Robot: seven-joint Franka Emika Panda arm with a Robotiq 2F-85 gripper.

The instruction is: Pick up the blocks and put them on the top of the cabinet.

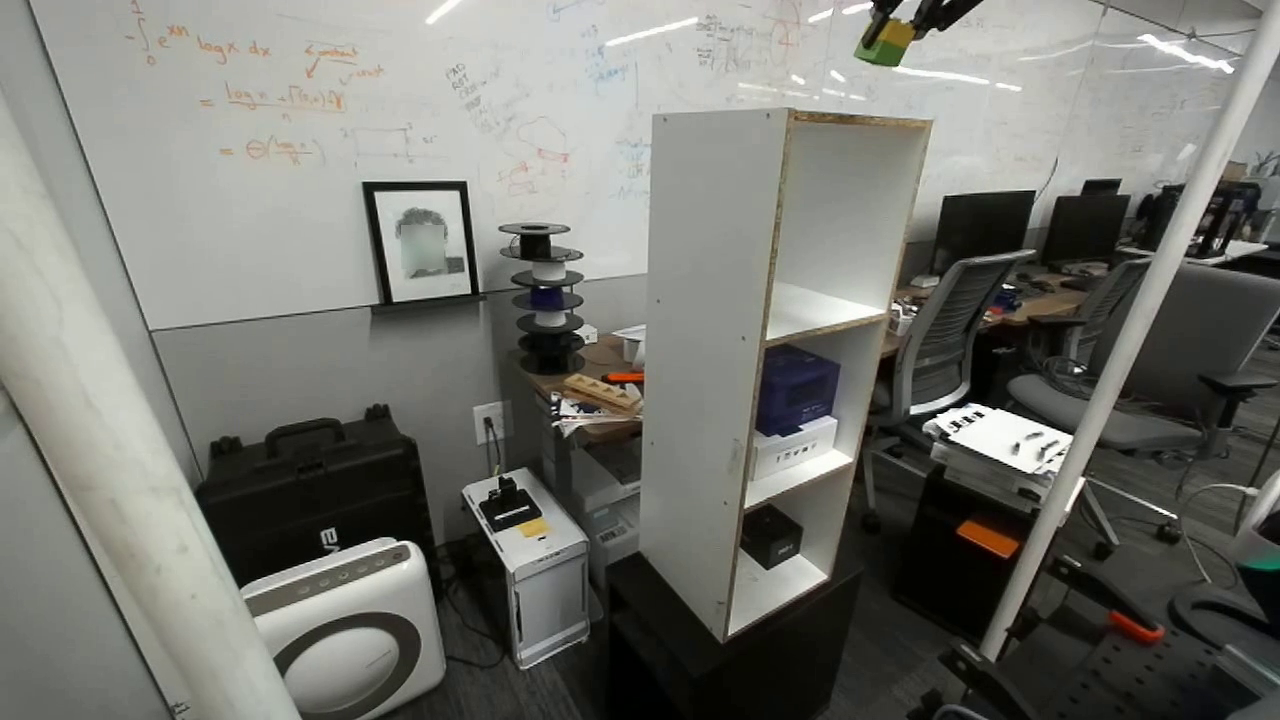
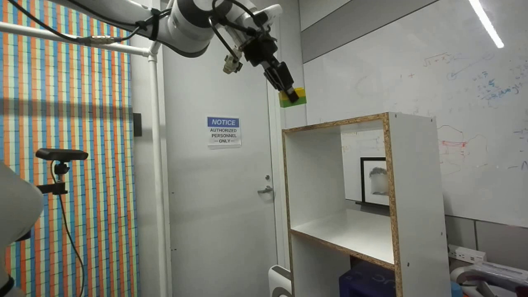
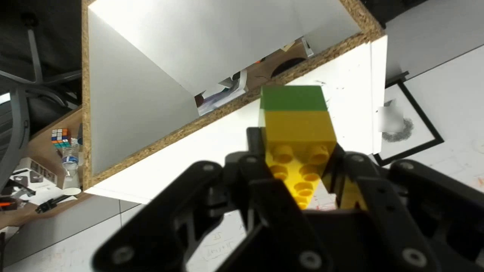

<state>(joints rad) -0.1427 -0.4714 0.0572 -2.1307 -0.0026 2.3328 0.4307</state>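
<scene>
The small yellow-and-green plastic block with round studs (image 3: 300, 126) is pinched between the fingers of the black two-fingered gripper (image 3: 297, 160), in the air above the level of the top of the tall white open-fronted cabinet with chipboard edges (image 1: 712, 350), and apart from it. Lettering on the dark purple box (image 1: 797, 390) in the middle compartment can't be made out; it sits on a flat white box (image 1: 793, 450), with a small black box (image 1: 771, 537) in the compartment below. A white-and-blue paper sign (image 2: 224, 131) on the pale grey door (image 2: 218, 185) reads "NOTICE AUTHORIZED PERSONNEL ONLY". The broad whiteboard (image 1: 560, 100) carries orange handwriting including "log x dx"; much of the rest is too faint to read. Around the cabinet are a stack of black, white and blue spools (image 1: 548, 300), a black-framed portrait (image 1: 420, 240) with its face blurred, and a white air purifier with a round front (image 1: 345, 630). A thin white pole (image 1: 1130, 330) crosses in front of a grey office chair (image 1: 1215, 320). In an exterior view the picture's upper edge cuts off the gripper; in the wrist view block and gripper hide part of the cabinet's top, and the fingers are out of focus.
</scene>
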